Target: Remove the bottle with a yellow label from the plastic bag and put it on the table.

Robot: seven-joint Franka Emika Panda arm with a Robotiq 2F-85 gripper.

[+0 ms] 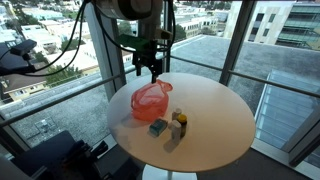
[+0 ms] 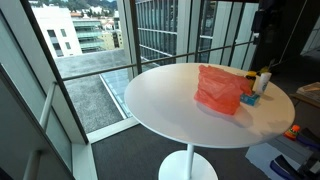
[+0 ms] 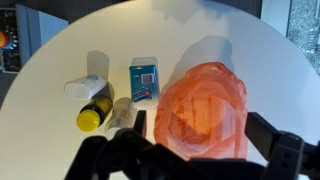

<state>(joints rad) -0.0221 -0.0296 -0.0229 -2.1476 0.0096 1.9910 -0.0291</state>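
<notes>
In an exterior view, the black gripper (image 1: pixel 149 68) hangs just above the thin red plastic bag (image 1: pixel 149 100); its two fingers are apart and hold nothing; the bag sits on the round white table (image 1: pixel 225 120). The small bottle with the yellow label (image 1: pixel 180 122) is out of the bag and on the table; it is nearer than the bag and a bit to the right. A small blue box (image 1: pixel 158 127) is just left of the bottle.

In an exterior view from another side, the bag (image 2: pixel 220 88) sits on the right part of the table (image 2: pixel 160 100); the bottle (image 2: pixel 264 80) is just right of the bag; the blue box (image 2: pixel 250 98) is close by, a bit nearer than the bottle.

In the wrist view, the gripper (image 3: pixel 195 155) comes in from the bottom; its dark fingers are wide apart, one on each side, with nothing held. The bag (image 3: pixel 205 112) is under it, on the right; the blue box (image 3: pixel 145 78) is just left of the bag; the bottle (image 3: pixel 90 105) is left of the box, on the bare table (image 3: pixel 40 130), not touching the bag. The bottle stands upright.
</notes>
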